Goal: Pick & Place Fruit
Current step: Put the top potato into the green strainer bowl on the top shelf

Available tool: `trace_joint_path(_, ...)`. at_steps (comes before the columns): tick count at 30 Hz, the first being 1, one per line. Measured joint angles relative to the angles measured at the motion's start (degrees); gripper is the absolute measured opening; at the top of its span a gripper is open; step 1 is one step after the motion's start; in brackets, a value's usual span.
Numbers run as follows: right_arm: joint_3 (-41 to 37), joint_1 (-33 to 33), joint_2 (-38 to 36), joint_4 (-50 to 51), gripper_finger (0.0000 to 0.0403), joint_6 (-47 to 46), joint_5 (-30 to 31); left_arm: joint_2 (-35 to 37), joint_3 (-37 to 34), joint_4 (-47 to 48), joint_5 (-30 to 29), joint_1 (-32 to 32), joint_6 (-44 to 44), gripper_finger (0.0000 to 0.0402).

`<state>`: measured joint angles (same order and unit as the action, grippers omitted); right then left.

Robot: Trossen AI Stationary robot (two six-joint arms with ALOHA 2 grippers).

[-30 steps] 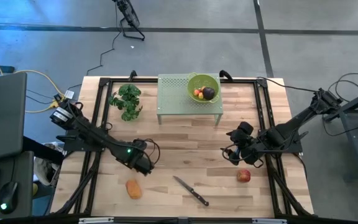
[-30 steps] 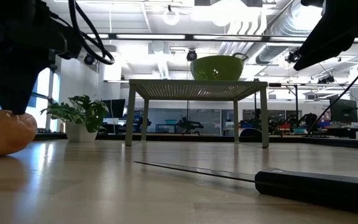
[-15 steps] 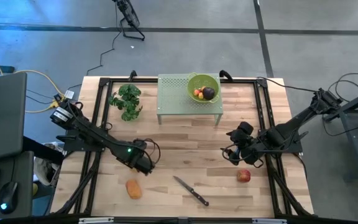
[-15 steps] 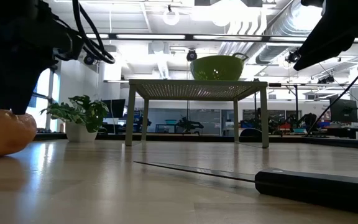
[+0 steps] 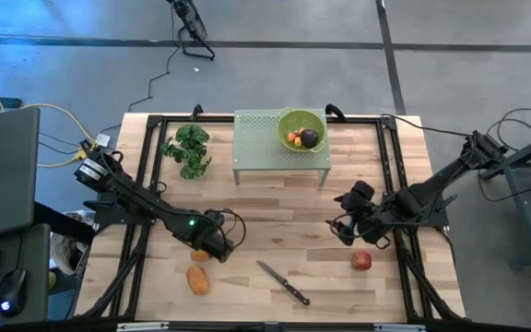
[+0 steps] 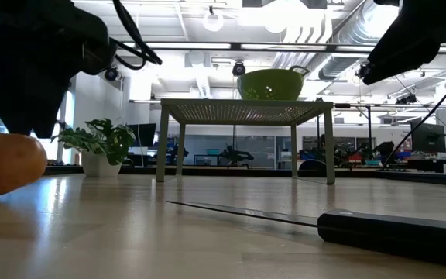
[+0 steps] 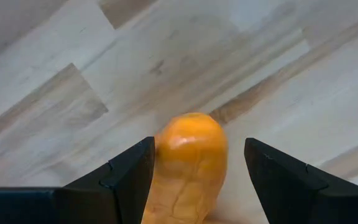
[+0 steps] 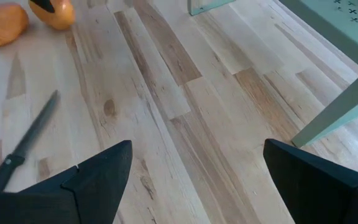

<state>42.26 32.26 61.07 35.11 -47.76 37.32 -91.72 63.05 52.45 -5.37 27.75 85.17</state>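
An orange oblong fruit [image 7: 190, 163] sits between the fingers of my left gripper [image 5: 203, 253], which points down over the table's near left part. A second orange fruit [image 5: 197, 279] lies on the table just nearer. A red apple [image 5: 361, 261] rests on the table at the right, close to my right gripper [image 5: 348, 231], which hovers open above the wood [image 8: 197, 186] and holds nothing. A green bowl [image 5: 313, 121] on a pale green stand [image 5: 261, 148] holds a dark purple round fruit [image 5: 310, 138] and small red-orange ones [image 5: 293, 139]. My left gripper has the orange fruit between its two fingers, coming from above and pointing down. One finger [image 7: 132, 171] lies against the fruit's side [image 7: 161, 160]; beside the other fingertip a sliver of table shows. The fruit's lower end [image 6: 2, 186] is at table level; I cannot tell whether it touches the table.
A black-handled knife [image 5: 284, 282] lies on the near middle of the table, between the orange fruits and the apple. A green leafy bunch [image 5: 188, 149] stands at the far left. A dark frame runs along the table's edges [image 5: 146, 184]. Bare wood stretches between the two arms.
My left gripper has tipped at the wrist without changing its opening. The orange fruit between its fingers was hidden under it in the high view and now shows at its near side. In the low view that fruit has turned a smoother face forward.
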Motion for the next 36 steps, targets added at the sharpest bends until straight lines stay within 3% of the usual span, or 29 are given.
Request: trace_joint_path(36,0.0,0.0,0.0,-6.5,0.0356,0.0,0.0,0.0,0.0,1.2,2.7,0.0,-10.8,0.0242)
